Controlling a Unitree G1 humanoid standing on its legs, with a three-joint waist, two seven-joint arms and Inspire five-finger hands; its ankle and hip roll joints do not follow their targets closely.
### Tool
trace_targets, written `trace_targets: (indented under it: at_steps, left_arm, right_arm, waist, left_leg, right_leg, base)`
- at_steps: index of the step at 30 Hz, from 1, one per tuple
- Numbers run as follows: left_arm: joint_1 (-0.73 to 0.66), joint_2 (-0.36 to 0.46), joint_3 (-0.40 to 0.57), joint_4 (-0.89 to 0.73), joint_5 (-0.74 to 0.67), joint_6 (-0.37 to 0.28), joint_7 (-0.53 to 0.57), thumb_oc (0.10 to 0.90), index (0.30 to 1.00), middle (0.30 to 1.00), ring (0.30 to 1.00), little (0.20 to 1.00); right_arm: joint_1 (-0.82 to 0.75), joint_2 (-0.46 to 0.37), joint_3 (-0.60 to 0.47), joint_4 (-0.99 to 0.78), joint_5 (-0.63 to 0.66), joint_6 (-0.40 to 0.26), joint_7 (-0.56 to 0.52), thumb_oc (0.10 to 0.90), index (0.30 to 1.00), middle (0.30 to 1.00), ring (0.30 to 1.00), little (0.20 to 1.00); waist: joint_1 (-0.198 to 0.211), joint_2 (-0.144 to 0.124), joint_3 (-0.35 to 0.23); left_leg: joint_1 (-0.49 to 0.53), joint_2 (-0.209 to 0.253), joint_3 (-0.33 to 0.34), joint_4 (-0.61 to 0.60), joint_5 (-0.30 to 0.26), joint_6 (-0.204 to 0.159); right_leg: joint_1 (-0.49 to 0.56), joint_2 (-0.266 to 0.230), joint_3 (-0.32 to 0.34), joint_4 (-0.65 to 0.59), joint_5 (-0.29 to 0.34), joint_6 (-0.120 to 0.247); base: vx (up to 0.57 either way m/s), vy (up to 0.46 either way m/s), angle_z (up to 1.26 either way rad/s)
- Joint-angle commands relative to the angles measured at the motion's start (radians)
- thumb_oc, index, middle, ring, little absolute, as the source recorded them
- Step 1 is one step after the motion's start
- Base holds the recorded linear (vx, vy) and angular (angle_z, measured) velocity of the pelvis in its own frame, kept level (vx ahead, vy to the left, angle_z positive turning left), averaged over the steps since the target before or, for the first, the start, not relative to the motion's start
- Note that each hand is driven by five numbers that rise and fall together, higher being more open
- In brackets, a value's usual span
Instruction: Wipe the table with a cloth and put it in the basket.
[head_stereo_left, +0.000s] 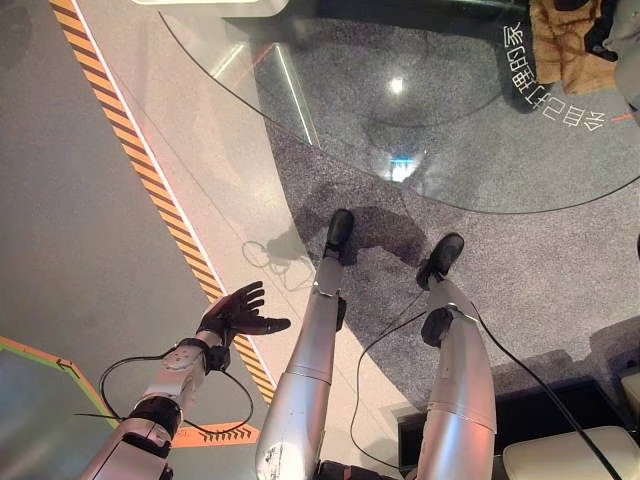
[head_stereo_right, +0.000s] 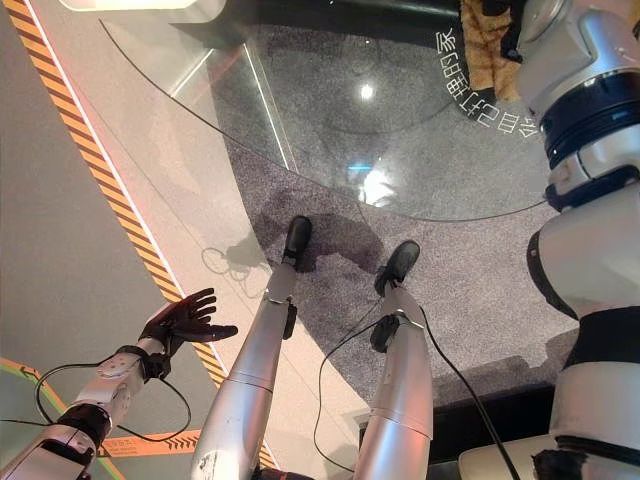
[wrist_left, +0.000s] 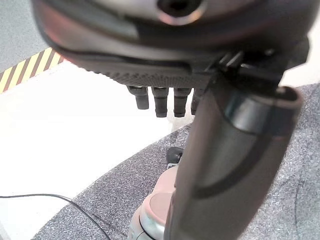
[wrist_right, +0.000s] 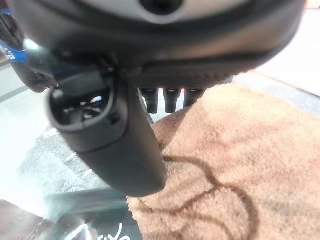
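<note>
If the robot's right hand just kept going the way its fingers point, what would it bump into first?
Most likely the tan cloth lying on the glass table. The right hand is at the cloth, fingers aimed at its near edge; how far off, if at all, is unclear.

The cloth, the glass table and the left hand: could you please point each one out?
cloth (wrist_right: 235, 150): right wrist view, middle of the tan pile.
glass table (head_stereo_left: 440, 110): left eye view, bare glass top.
left hand (head_stereo_left: 232, 312): left eye view, palm.

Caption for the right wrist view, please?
Right hand at the tan cloth on the glass table.
</note>
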Motion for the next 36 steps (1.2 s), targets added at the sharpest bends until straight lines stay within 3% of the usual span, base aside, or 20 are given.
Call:
trace_targets:
  at_steps: [1,17,18,19,20,36]
  left_arm:
    - [0.130,0.060,0.020,0.004,0.001,0.012,-0.008,0.800,0.900,0.900,0.900,0.900]
    - [0.143,0.074,0.030,-0.012,0.008,0.021,-0.007,0.800,0.900,0.900,0.900,0.900]
    - [0.141,0.074,0.031,-0.011,0.009,0.024,-0.006,0.800,0.900,0.900,0.900,0.900]
    - [0.139,0.074,0.032,-0.013,0.010,0.027,-0.004,0.800,0.900,0.900,0.900,0.900]
    - [0.141,0.075,0.033,-0.014,0.010,0.026,-0.005,0.800,0.900,0.900,0.900,0.900]
    - [0.141,0.080,0.037,-0.008,0.012,0.023,-0.009,0.800,0.900,0.900,0.900,0.900]
  right_arm:
    - [0.007,-0.016,0.078,-0.030,-0.016,-0.029,0.114,0.800,0.900,0.900,0.900,0.900]
    - [0.003,-0.030,0.098,-0.044,-0.004,-0.029,0.220,0.800,0.900,0.900,0.900,0.900]
    - [0.004,-0.032,0.099,-0.041,-0.008,-0.032,0.234,0.454,0.604,0.604,0.604,0.554]
    - [0.004,-0.033,0.101,-0.042,-0.006,-0.035,0.237,0.226,0.408,0.408,0.408,0.326]
    - [0.004,-0.035,0.100,-0.043,-0.002,-0.036,0.246,0.100,0.300,0.300,0.300,0.200]
    - [0.004,-0.043,0.101,-0.022,-0.004,-0.043,0.273,0.100,0.300,0.300,0.300,0.200]
  waist:
    - [-0.004,0.024,-0.006]
    - [-0.006,0.009,-0.006]
    - [-0.007,0.008,-0.006]
    - [-0.007,0.007,-0.006]
    - [-0.007,0.007,-0.006]
    - [-0.009,0.003,-0.006]
  left_leg:
    - [-0.007,-0.019,0.062,0.052,-0.038,0.078]
    - [-0.003,-0.016,0.059,0.058,-0.038,0.079]
    - [-0.004,-0.016,0.059,0.059,-0.038,0.080]
    - [-0.004,-0.016,0.060,0.059,-0.038,0.080]
    - [-0.004,-0.016,0.059,0.059,-0.038,0.079]
    - [0.004,-0.016,0.059,0.055,-0.035,0.080]
  right_leg:
    - [0.064,0.012,0.000,-0.039,-0.007,0.023]
    - [0.069,0.017,0.002,-0.040,-0.002,0.020]
    - [0.069,0.016,0.001,-0.038,-0.001,0.021]
    - [0.069,0.016,0.002,-0.038,-0.001,0.021]
    - [0.070,0.017,0.002,-0.039,-0.001,0.021]
    - [0.078,0.019,0.004,-0.049,0.005,0.022]
  base:
    - [0.00,0.000,0.00]
    - [0.00,0.000,0.00]
    - [0.00,0.000,0.00]
    - [0.00,0.000,0.00]
    - [0.00,0.000,0.00]
    - [0.00,0.000,0.00]
